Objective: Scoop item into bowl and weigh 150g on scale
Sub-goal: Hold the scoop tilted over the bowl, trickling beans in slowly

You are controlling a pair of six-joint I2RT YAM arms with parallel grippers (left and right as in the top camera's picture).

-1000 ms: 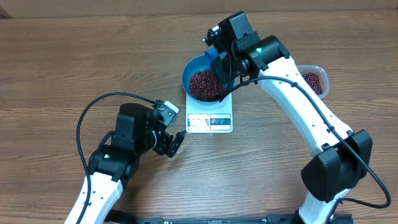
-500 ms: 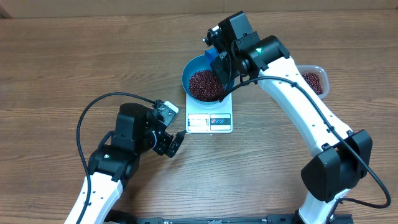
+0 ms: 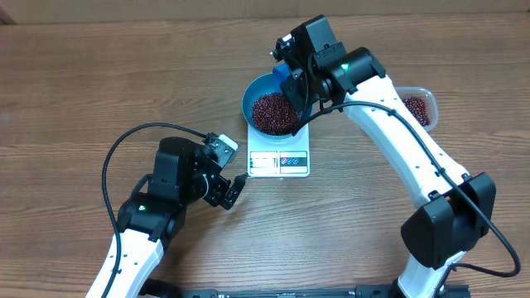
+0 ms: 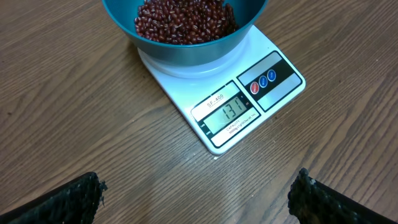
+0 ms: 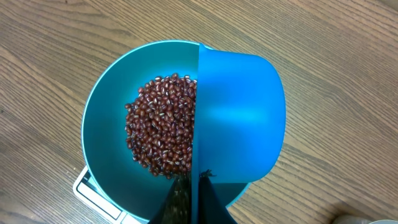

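While the right gripper pinches a blue scoop over the bowl of red beans on the scale, the left gripper, at seven o'clock, is spread wide.

scoop hiding some beans, tub perhaps half hidden

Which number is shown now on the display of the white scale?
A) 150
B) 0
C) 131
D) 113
C: in the left wrist view, the display of the scale reads 131, with the blue bowl of beans standing on it.
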